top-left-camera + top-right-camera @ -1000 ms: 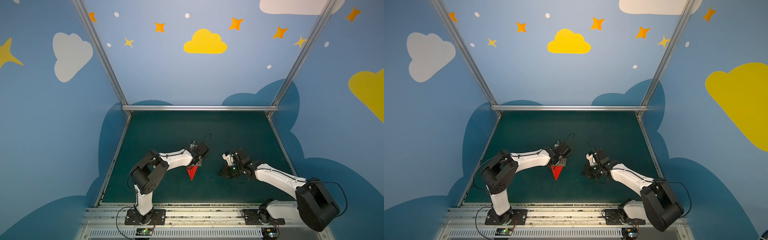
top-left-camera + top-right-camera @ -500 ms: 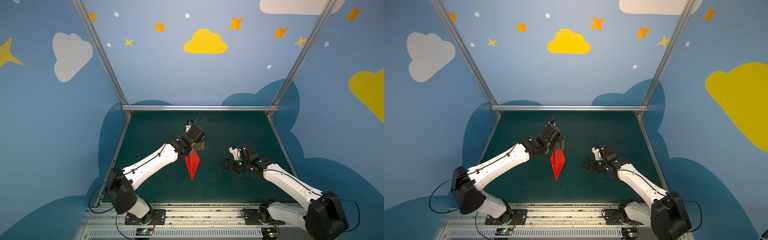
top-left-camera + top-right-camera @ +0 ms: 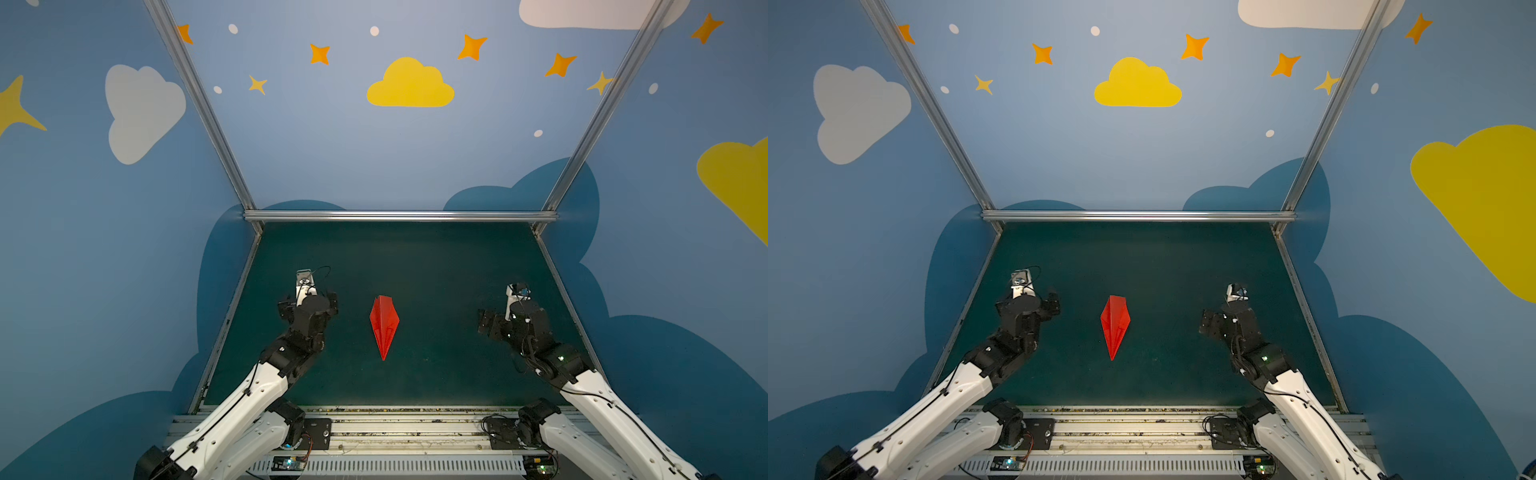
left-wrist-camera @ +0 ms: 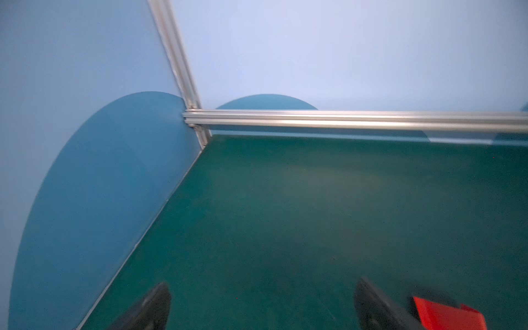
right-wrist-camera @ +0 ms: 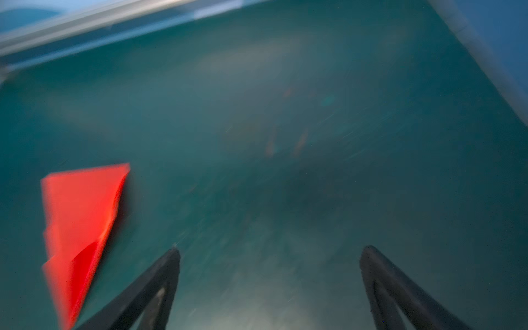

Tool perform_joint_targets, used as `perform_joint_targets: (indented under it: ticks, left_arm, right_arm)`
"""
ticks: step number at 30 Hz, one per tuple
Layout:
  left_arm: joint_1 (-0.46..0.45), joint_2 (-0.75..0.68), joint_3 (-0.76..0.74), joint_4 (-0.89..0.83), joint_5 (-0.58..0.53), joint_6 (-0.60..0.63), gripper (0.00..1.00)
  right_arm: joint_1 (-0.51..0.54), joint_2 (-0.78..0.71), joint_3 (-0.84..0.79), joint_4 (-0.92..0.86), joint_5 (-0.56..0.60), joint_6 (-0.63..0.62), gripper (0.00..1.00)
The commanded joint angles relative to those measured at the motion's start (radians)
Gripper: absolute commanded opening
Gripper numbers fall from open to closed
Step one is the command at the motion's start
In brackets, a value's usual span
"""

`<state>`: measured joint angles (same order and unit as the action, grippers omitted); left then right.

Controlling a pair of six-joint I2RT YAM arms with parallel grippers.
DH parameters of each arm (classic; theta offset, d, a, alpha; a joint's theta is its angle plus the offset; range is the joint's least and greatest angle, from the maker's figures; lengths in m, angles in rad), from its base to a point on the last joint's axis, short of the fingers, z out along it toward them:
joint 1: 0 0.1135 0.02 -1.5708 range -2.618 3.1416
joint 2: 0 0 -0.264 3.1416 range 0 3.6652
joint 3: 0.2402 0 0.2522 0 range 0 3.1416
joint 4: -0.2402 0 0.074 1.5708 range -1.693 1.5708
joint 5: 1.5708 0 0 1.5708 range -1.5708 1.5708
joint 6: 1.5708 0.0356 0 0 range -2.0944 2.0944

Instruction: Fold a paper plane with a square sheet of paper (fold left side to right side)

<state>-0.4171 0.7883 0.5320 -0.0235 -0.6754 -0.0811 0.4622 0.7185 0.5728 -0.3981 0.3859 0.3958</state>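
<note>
**Task status.** The bright red, creased, dart-shaped paper plane (image 3: pixel 384 324) lies flat near the centre of the dark green table mat (image 3: pixel 415 257). In both top views its sharp nose points to 6 o'clock and its blunt tail to 12 o'clock. No unfolded square sheet is visible. Judged from the shape, folding appears complete. At most a final check of the creases is left.

**End effectors.** The left gripper (image 4: pixel 265 303) stands at 9 o'clock from the plane, and the right gripper (image 5: pixel 271 271) at 3 o'clock. Both are well apart from the plane. Both are released: the jaws are spread, with only bare mat between them. Neither touches the paper.

**Markings.** No brand, label or writing can be read. The cloud and star wall decals (image 3: pixel 1138 85) carry no text.
</note>
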Motion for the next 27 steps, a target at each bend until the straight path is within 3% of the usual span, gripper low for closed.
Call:
perform_joint_targets:
  ticks: [1, 6, 12, 17, 19, 22, 24, 25, 27]
  left_arm:
    - [0.11, -0.027, -0.059, 0.12, 0.047, 0.024, 1.0]
    - [0.263, 0.157, -0.122, 0.219, 0.172, -0.037, 1.0]
    - [0.315, 0.435, -0.123, 0.425, 0.268, -0.045, 1.0]
    - [0.326, 0.582, -0.096, 0.605, 0.322, 0.028, 1.0]
    - [0.33, 0.638, -0.129, 0.723, 0.373, 0.063, 1.0]
    - [0.345, 0.729, -0.18, 0.897, 0.418, 0.056, 1.0]
    - [0.355, 0.734, -0.137, 0.829, 0.437, 0.053, 1.0]
    - [0.378, 0.72, -0.112, 0.748, 0.5, 0.055, 1.0]
    - [0.396, 0.73, -0.1, 0.737, 0.539, 0.049, 1.0]
  right_arm:
    - [-0.023, 0.001, -0.048, 0.168, 0.201, -0.173, 0.97]
    - [-0.101, 0.16, -0.067, 0.302, 0.241, -0.253, 0.97]
    - [-0.204, 0.409, -0.079, 0.546, 0.156, -0.298, 0.97]
    - [-0.265, 0.624, -0.105, 0.831, 0.008, -0.339, 0.97]
    - [-0.27, 0.655, -0.07, 0.817, -0.062, -0.359, 0.97]
    - [-0.282, 0.669, -0.101, 0.934, -0.138, -0.403, 0.97]
    - [-0.295, 0.671, -0.101, 0.939, -0.173, -0.409, 0.97]
    - [-0.303, 0.669, -0.106, 0.947, -0.194, -0.413, 0.97]
    - [-0.315, 0.666, -0.117, 0.976, -0.202, -0.416, 0.97]
